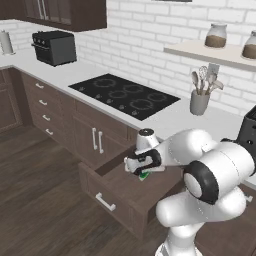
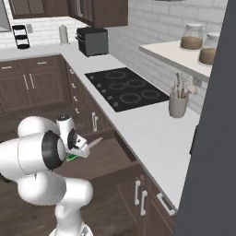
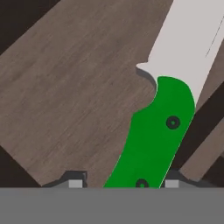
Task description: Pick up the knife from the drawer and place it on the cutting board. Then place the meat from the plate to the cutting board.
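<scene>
Nothing readable anywhere here, honestly. No labels on the two jars (image 1: 216, 35) up on the shelf, no brand on the black toaster oven (image 1: 55, 47), no markings I can make out on the cooktop (image 1: 124, 95) besides burner rings. The knife (image 3: 162, 118) handle just has two plain rivets, no logo.

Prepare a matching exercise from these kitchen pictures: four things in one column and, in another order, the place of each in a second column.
Things:
1. knife with green handle and pale blade
2. grey utensil cup
3. black toaster oven
4. two glass jars with brown contents

Places:
A. on the wall shelf
B. over the open dark brown wooden drawer, between the fingertips of the gripper
C. on the counter, in the far corner
D. on the counter beside the black cooktop

Pairs: 1-B, 2-D, 3-C, 4-A
</scene>
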Tool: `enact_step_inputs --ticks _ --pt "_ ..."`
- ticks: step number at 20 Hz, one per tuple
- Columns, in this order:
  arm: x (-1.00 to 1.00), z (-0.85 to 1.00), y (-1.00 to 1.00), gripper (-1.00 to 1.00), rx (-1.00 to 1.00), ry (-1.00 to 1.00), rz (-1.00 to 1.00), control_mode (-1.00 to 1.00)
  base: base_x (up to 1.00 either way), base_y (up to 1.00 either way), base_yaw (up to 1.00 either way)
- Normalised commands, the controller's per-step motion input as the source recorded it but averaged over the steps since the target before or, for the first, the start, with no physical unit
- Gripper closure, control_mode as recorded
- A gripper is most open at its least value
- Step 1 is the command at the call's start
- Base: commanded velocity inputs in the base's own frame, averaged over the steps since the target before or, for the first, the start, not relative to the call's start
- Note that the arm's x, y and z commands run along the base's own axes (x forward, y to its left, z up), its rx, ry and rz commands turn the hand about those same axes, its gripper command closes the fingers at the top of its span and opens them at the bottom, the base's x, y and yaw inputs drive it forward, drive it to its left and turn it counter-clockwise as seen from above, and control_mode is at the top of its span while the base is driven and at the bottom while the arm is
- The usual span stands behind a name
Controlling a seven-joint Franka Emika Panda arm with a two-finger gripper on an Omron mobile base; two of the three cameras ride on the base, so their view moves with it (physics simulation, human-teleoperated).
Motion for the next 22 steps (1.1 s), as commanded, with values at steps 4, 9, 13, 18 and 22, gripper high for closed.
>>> enact_step_inputs --ticks 4,9,13,18,22 --pt "-0.44 1.00 0.05 1.00 0.00 -0.08 0.00 -1.00 0.00 0.00 0.00" --pt "-0.22 1.00 -0.08 1.00 0.00 -0.01 0.00 -1.00 0.00 0.00 0.00" --pt "-0.25 1.00 -0.55 1.00 0.00 0.00 0.00 -1.00 0.00 0.00 0.00" --pt "-0.46 0.99 -0.39 1.00 0.00 -0.05 0.05 -1.00 0.00 0.00 0.00" --pt "-0.64 0.59 -0.15 1.00 -0.05 -0.08 0.15 -1.00 0.00 0.00 0.00"
